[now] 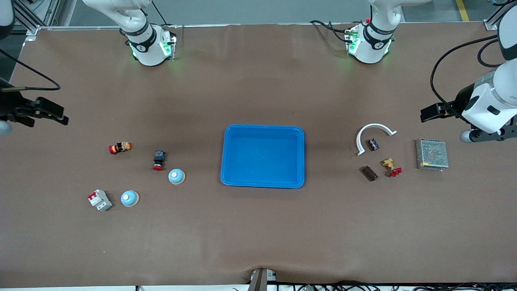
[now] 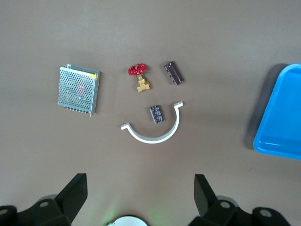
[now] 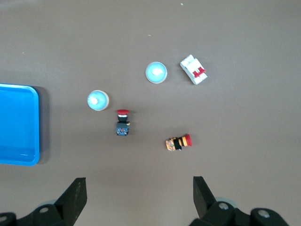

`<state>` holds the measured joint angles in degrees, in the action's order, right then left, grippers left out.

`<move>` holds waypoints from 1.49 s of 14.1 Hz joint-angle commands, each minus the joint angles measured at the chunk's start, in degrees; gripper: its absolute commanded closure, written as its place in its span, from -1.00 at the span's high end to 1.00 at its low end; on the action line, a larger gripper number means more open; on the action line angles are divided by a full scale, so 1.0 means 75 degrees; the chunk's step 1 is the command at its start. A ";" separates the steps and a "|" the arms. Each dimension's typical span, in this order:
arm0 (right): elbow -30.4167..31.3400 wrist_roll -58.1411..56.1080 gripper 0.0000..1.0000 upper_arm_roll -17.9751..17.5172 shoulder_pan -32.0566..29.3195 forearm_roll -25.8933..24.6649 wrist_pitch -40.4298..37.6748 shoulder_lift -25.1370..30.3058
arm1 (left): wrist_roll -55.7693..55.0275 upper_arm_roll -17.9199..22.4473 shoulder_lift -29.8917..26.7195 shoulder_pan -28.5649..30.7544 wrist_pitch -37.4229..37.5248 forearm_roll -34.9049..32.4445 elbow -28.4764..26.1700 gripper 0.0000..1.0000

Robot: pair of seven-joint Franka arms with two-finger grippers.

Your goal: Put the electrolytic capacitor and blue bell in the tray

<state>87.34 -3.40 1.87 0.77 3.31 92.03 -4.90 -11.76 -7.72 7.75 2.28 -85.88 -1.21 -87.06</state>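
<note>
The tray sits empty at the centre of the front view on the brown desk. Two blue bells lie in the lower left part of that view, toward the right arm's end: one bell near the tray, the other bell lower, just beside a white breaker. Above them lie a black push button with a red cap and an orange-and-red button.

In the right part of the front view, toward the left arm's end, a white curved clip arcs around a small dark capacitor. Lower lie a dark block and a brass valve with a red handle, and at the right a grey mesh box.

The left gripper hangs at the right edge of the front view, over the desk above the mesh box, jaws wide and holding nothing. The right gripper hangs at the left edge, over bare desk above the buttons, jaws wide and holding nothing
</note>
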 commanded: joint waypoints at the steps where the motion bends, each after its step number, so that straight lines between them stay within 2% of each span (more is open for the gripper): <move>1: -0.0102 0.0381 1.00 -0.0003 0.0155 -0.0043 0.0430 -0.0260 | -0.0132 -0.0049 -0.0236 0.0013 -0.0699 -0.0155 -0.0683 1.00; 4: -0.0114 0.0441 1.00 -0.0014 0.0319 0.0027 0.0899 -0.0670 | -0.0144 -0.0049 -0.0389 0.0036 -0.1123 -0.0154 -0.1164 1.00; 8: -0.0114 0.0722 1.00 -0.0014 0.0612 0.0039 0.1380 -0.1162 | -0.0469 -0.0049 -0.0881 0.0048 -0.2282 -0.0154 -0.2394 1.00; 11: -0.0114 0.1471 1.00 -0.0014 0.0916 0.0028 0.1696 -0.1561 | -0.0870 -0.0061 -0.0846 0.0013 -0.2296 -0.0166 -0.2478 1.00; 17: -0.0114 0.1531 1.00 -0.0026 0.1046 0.0063 0.2423 -0.2264 | -0.0870 -0.0049 -0.0811 0.0048 -0.2307 -0.0143 -0.2467 1.00; 19: -0.0090 0.1508 1.00 -0.0026 0.1035 0.0470 0.2658 -0.2475 | -0.0870 -0.0037 -0.0811 0.0060 -0.2296 -0.0154 -0.2478 1.00; 21: -0.0090 0.1508 1.00 -0.0026 0.1034 0.0590 0.2845 -0.2698 | -0.0893 -0.0049 -0.0834 0.0095 -0.2296 -0.0143 -0.2490 1.00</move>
<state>87.56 7.14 1.64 8.39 6.46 112.30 -23.45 -17.52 -7.86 3.09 2.59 -102.14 -1.23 -104.27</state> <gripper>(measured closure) 0.000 0.000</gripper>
